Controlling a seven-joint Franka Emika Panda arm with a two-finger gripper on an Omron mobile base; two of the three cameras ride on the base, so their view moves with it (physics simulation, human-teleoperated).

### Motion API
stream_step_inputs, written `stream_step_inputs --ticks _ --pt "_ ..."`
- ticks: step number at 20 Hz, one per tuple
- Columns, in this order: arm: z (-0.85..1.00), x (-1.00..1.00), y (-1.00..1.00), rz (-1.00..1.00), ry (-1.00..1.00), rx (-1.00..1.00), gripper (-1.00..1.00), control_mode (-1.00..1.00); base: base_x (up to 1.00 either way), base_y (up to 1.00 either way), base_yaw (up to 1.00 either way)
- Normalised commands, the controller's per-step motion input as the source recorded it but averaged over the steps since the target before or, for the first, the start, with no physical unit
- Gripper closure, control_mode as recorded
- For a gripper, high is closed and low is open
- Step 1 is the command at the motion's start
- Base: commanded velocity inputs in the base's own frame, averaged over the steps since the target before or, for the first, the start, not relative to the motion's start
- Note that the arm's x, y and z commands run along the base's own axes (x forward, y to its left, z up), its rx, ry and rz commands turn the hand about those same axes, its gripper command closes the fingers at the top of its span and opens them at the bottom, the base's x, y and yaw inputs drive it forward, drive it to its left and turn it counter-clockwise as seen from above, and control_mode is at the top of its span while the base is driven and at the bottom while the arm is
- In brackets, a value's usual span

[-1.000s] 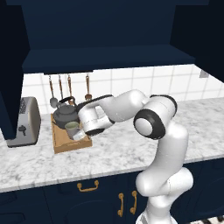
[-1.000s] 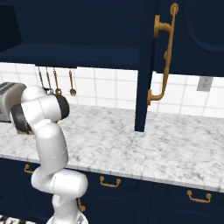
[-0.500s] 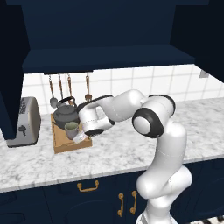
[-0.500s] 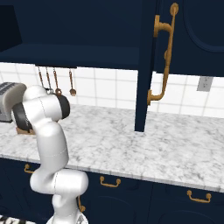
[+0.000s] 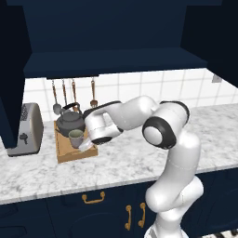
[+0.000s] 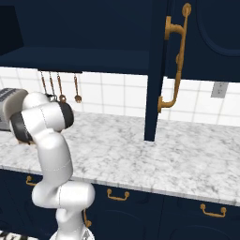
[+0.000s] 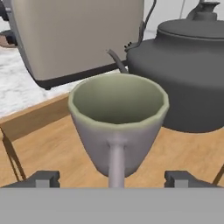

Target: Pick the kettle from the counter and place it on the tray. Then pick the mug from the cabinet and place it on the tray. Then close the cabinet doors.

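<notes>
Hand view: the pincer is sitting with its two fingertips spread apart, one on each side of the mug's handle and clear of it. The mug is standing upright on the tray, handle facing the camera. Just behind it, the kettle is resting on the same tray, spout toward the toaster. Beyond the tray rim, the toaster is standing on the marbled surface. In the right base view, a cabinet door is hanging open.
</notes>
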Motion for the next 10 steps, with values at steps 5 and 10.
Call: stream_step_inputs --ticks 5,10 --pt "0.19 -0.1 -0.13 0.0 0.0 0.0 -1.0 -1.0 0.0 0.0 0.0" --pt "0.36 -0.2 -0.19 0.0 0.03 0.0 -1.0 -1.0 0.0 0.0 0.0"
